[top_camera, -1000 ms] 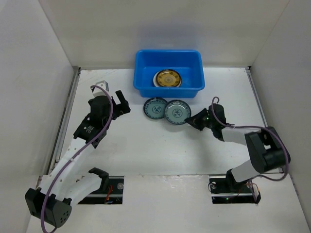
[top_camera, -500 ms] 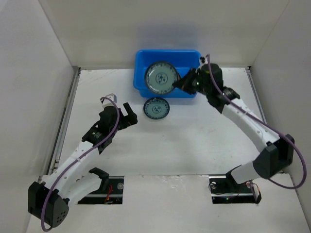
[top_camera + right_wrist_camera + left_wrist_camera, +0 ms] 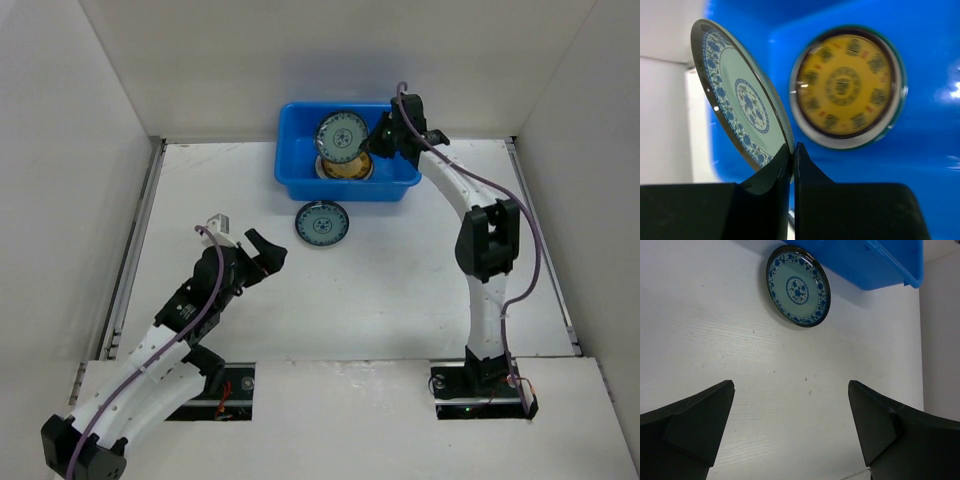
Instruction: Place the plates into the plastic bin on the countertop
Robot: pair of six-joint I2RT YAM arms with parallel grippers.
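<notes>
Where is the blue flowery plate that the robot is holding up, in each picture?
Top view: the held plate is at upper middle, tilted over the blue bin, gripped by the right tool.
Left wrist view: not in it; the second plate there lies flat on the table.
Right wrist view: left of centre, pinched at its rim.
Shared landmark: the blue bin, seen in all three views.

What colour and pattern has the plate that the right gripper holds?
The plate is pale teal with a blue floral pattern; best in the right wrist view.
</notes>
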